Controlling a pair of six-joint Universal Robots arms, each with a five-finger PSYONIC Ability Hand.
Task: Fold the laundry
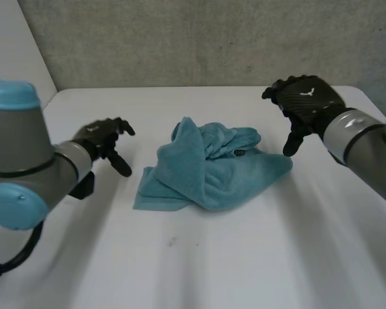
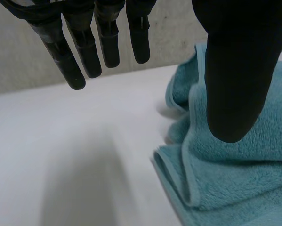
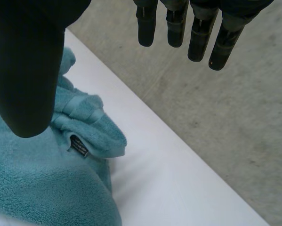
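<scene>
Looming at eight o'clock, the left arm (image 1: 19, 161) is hanging over the white table (image 1: 244, 257), where a teal towel (image 1: 209, 170) is lying crumpled at the centre, so by my judgement every fold is waiting to be made. Both hands are hovering open-fingered and empty: left hand (image 1: 102, 138) at the towel's nine o'clock, right hand (image 1: 305, 100) at its two o'clock, near the black label (image 1: 239, 153).

A teal terry towel (image 1: 212, 170) lies crumpled and loosely bunched in the middle of the white table (image 1: 244, 257), a small dark label (image 1: 240, 153) showing on top.
</scene>
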